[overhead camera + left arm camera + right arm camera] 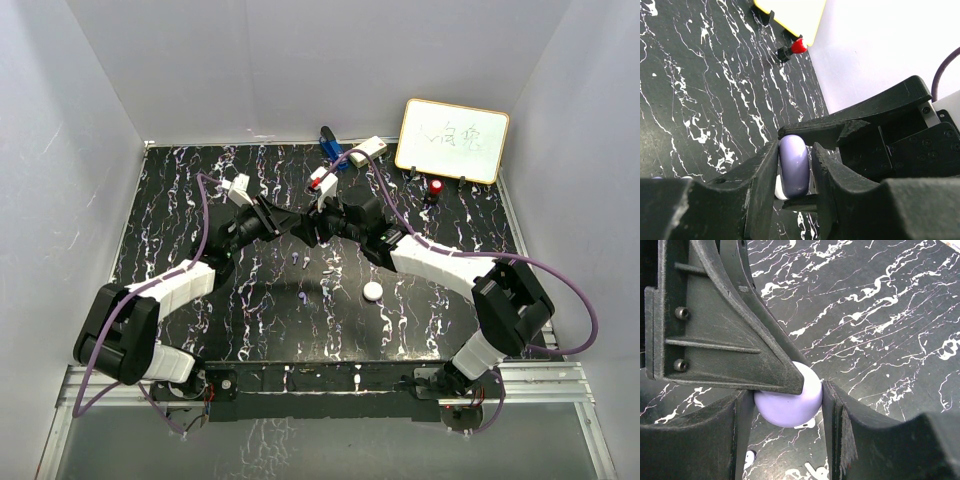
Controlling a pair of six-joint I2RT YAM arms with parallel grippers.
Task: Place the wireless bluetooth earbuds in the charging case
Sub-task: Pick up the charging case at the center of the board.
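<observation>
A pale purple, pebble-like charging case point(793, 166) is held closed above the table between both grippers; it also shows in the right wrist view point(788, 402). My left gripper point(794, 170) is shut on its flat sides. My right gripper point(787, 405) is shut on it from the crosswise direction. The two grippers meet at the table's middle in the top view, left point(290, 226) and right point(318, 228). A few tiny earbuds lie on the table below. A white earbud point(807, 424) lies just under the case.
A white round case point(372, 291) lies on the black marbled table in front of the grippers. A red-capped knob point(436, 187) and a small whiteboard point(453, 139) stand at the back right. A blue object point(330, 150) and a white box point(368, 150) sit by the back wall.
</observation>
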